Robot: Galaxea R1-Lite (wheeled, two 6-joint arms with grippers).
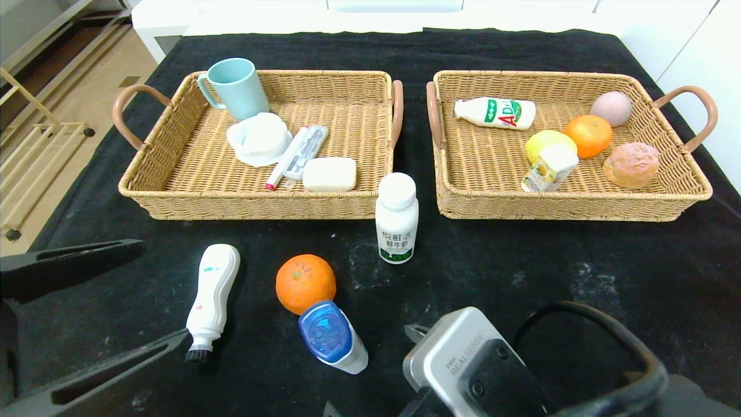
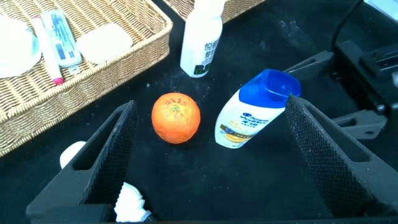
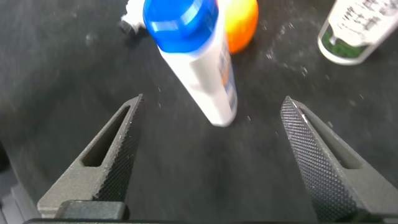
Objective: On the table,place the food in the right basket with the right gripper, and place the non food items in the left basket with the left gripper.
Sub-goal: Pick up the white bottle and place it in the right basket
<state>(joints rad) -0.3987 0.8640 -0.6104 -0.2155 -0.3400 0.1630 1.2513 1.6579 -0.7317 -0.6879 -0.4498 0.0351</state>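
Observation:
On the table [image 1: 521, 278], in front of the baskets, stand a green-labelled milk bottle [image 1: 396, 217], an orange [image 1: 305, 284], a blue-capped white tube bottle [image 1: 333, 337] and a wavy white brush-tip bottle [image 1: 211, 298]. My left gripper [image 2: 211, 102] is open and empty at the near left, with the orange [image 2: 176, 117] and the tube bottle [image 2: 255, 111] ahead between its fingers. My right gripper [image 3: 212, 101] is open and empty at the near centre, just short of the tube bottle [image 3: 196, 56]. A lemon [image 1: 544, 142], a juice carton [image 1: 550, 168] and another orange [image 1: 589, 135] lie in the right basket [image 1: 567, 205].
The left basket [image 1: 243, 205] holds a blue cup [image 1: 237, 87], a white bowl [image 1: 259, 139], a toothbrush pack [image 1: 301, 152] and soap [image 1: 330, 174]. The right basket also holds an AD bottle [image 1: 495, 113], a bun [image 1: 631, 164] and a pink ball [image 1: 611, 108].

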